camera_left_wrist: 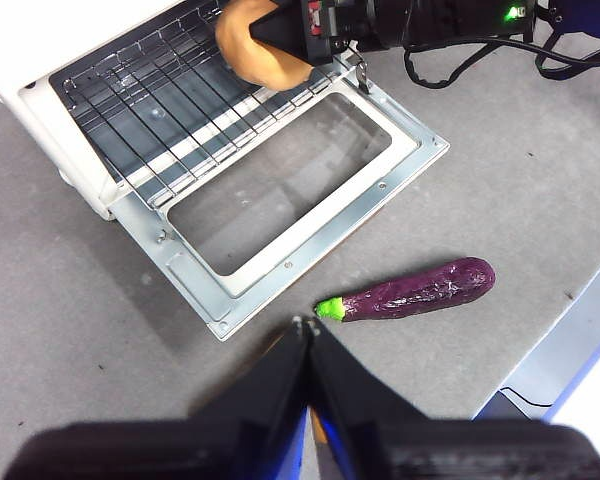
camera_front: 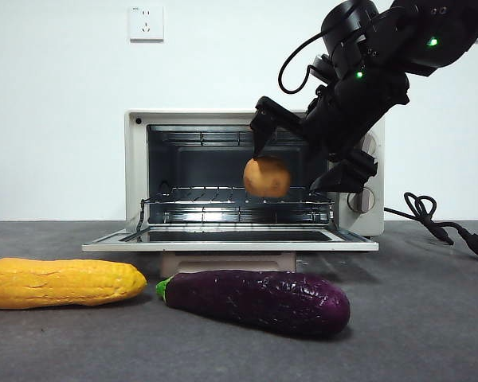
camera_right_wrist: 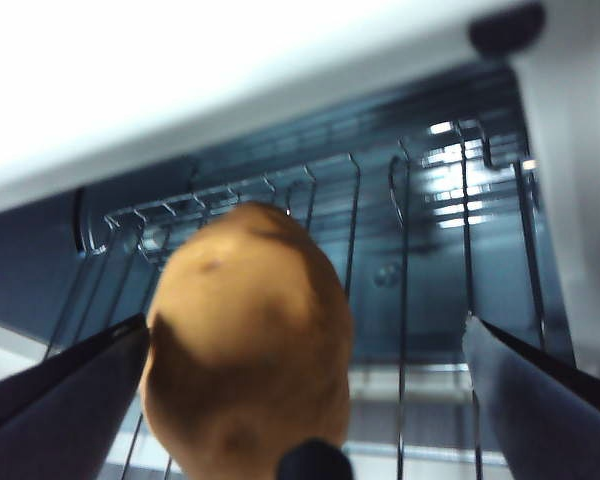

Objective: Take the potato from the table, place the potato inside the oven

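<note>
- Progress: the potato (camera_front: 266,177) is off the bench (camera_front: 430,318), at the mouth of the open oven (camera_front: 135,171) just above the rack (camera_front: 223,195); we judge it already released.
- Right gripper (camera_front: 296,157): jaws spread wide, one touching the potato, the other apart; it no longer grips.
- Left gripper (camera_left_wrist: 308,330): closed, empty, waiting nearer.
- Clearance: door (camera_front: 231,239) lowered flat; cavity roof sits close above the gripper; eggplant (camera_front: 259,298) and corn (camera_front: 60,282) lie nearer, clear.
</note>
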You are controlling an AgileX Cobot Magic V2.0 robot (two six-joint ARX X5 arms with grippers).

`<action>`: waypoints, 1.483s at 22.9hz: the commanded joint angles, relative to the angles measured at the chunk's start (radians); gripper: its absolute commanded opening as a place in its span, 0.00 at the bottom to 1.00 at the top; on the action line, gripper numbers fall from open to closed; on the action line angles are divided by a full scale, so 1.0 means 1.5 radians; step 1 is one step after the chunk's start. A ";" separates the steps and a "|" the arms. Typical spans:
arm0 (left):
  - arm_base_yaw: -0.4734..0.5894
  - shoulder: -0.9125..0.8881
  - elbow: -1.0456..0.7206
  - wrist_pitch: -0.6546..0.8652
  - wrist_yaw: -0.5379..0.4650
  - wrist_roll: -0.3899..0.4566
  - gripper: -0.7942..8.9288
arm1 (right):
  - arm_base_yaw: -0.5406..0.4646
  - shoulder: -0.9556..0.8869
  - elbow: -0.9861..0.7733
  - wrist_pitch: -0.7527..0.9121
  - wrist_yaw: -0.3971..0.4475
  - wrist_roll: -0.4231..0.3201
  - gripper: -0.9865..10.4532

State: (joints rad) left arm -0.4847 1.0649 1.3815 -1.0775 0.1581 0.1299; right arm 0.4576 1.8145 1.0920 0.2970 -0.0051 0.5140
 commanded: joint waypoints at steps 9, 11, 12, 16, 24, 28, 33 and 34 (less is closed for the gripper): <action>0.035 0.000 -0.199 0.216 0.014 -0.034 0.07 | 0.001 -0.175 -0.001 -0.197 -0.015 -0.063 0.58; 0.065 0.000 -0.265 0.308 0.022 -0.055 0.07 | 0.003 -0.237 -0.001 -0.295 -0.017 -0.106 0.58; 0.081 0.001 -0.287 0.341 0.023 -0.058 0.07 | 0.003 -0.266 -0.001 -0.338 -0.020 -0.125 0.58; 0.146 0.023 -0.330 0.416 0.077 -0.082 0.07 | 0.003 -0.363 -0.001 -0.467 -0.047 -0.168 0.58; 0.269 0.168 -0.333 0.514 0.248 -0.119 0.07 | 0.003 -0.564 -0.001 -0.652 -0.050 -0.219 0.58; 0.286 0.251 -0.333 0.543 0.288 -0.125 0.07 | 0.003 -0.643 -0.001 -0.706 -0.050 -0.219 0.58; 0.285 0.342 -0.333 0.578 0.298 -0.127 0.07 | 0.003 -0.721 -0.001 -0.749 -0.049 -0.219 0.58; 0.285 0.354 -0.333 0.584 0.298 -0.127 0.07 | 0.003 -0.732 -0.001 -0.755 -0.049 -0.219 0.58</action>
State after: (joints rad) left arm -0.0578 1.5761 0.8902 -0.2146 0.5961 -0.0551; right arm 0.4591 0.7258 1.0920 -0.8349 -0.0784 0.1936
